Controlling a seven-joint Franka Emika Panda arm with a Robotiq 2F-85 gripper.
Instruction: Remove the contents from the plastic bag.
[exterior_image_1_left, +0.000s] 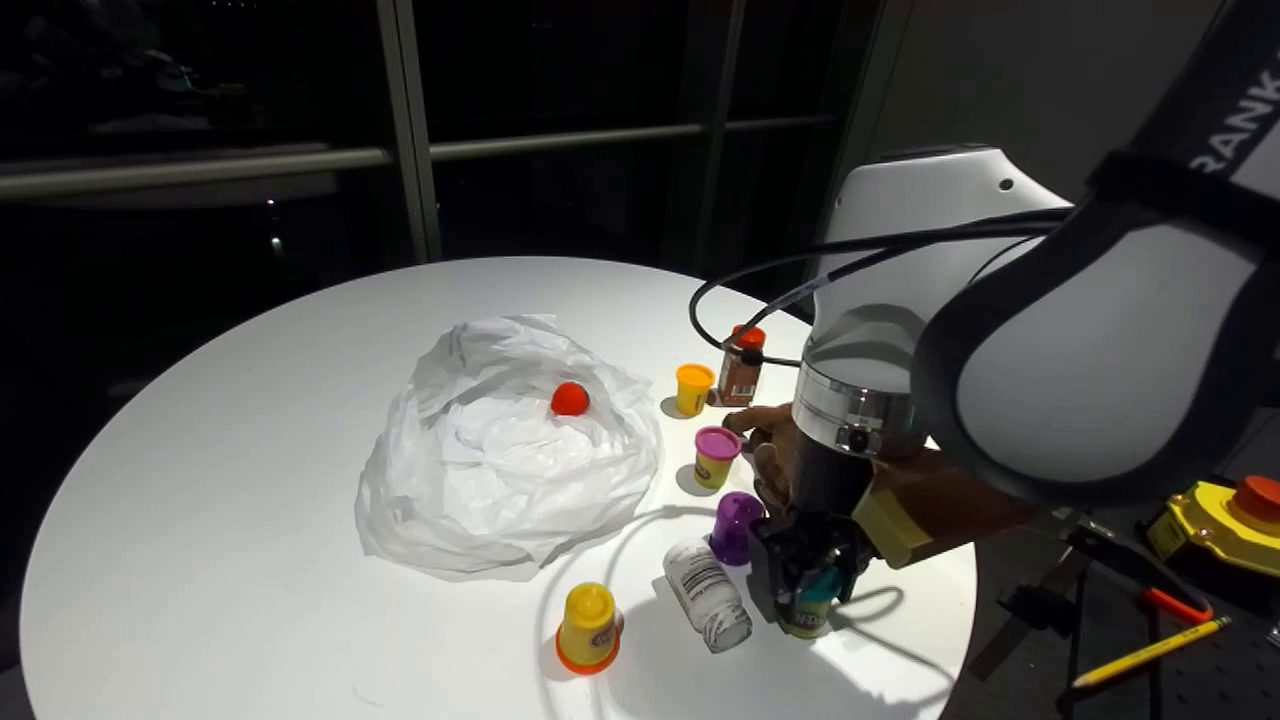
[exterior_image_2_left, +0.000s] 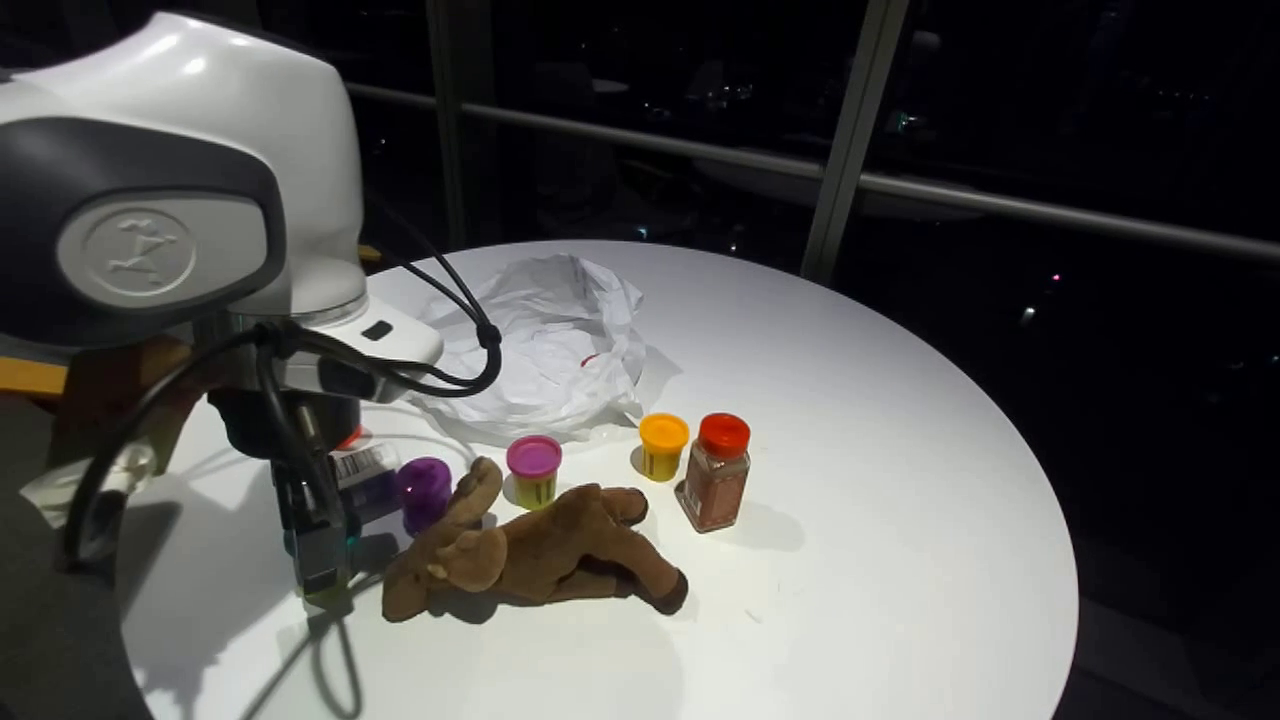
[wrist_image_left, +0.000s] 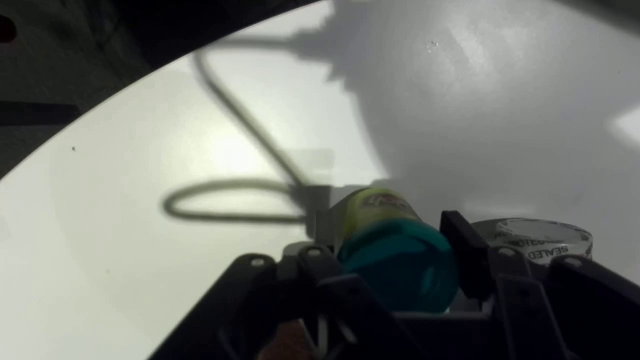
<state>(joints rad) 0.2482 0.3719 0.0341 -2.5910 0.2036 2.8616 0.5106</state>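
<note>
Reaching into the bag (exterior_image_1_left: 480, 480) is where you'd likely slip; treat it as clock centre, noon at the windows (exterior_image_1_left: 560, 200) in an exterior view. The red thing (exterior_image_1_left: 570, 399) inside, toward 2, could come up with a pinch of bag since it's all crumply. The plush (exterior_image_2_left: 550, 550) at 3 might get shoved into the purple cup (exterior_image_1_left: 736, 525), as your gripper (wrist_image_left: 390, 235) is near both. The bottle (exterior_image_1_left: 704, 592) at 4 lies on its side, so a clip could roll it. The teal cup (wrist_image_left: 400, 265), further out at 4, may tip if you lift early: your fingers (wrist_image_left: 465, 255) stand partway apart, one either side, squeezing or not you can't make out.

Your count: one bag, one plush, one bottle, one jar (exterior_image_2_left: 718, 485) at 2, five cups (teal, purple, orange cup (exterior_image_1_left: 693, 392) at 2, pink cup (exterior_image_1_left: 713, 465) at 3, yellow cup (exterior_image_1_left: 588, 622) at 5), one red thing.
</note>
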